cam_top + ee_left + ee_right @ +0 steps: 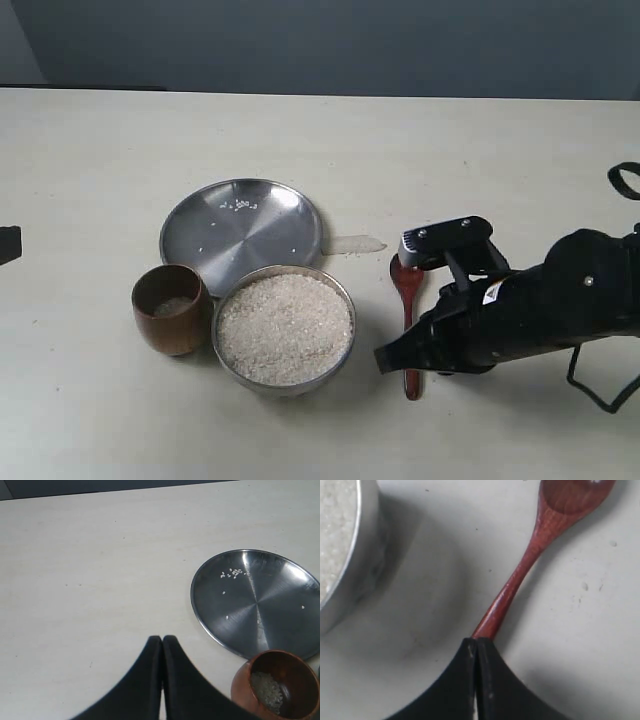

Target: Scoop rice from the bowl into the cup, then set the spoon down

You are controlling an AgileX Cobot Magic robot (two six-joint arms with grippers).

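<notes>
- We see the spoon (407,285) lying flat on the table (500,140), just to the right of the bowl (350,310). Its scoop end points to the far side.
- The bowl is full of rice (285,328), nearly up to the rim.
- The cup (170,308) sits close on the bowl's left. It has only a little rice at its bottom, so we think most of the scooping is not yet done.
- The right gripper (476,641) hangs over the spoon's handle. Its two fingers are pressed together with no gap. The handle runs under them, so we do not think it is holding the spoon.
- The left gripper (162,639) is pressed closed too and holds nothing. It sits over bare table, left of the plate (250,600).
- The plate lies on the far side of the bowl and cup, with a few loose grains on it.
- What is left, we guess: pick up the spoon, dig into the rice, tip it into the cup, then lay the spoon down.
</notes>
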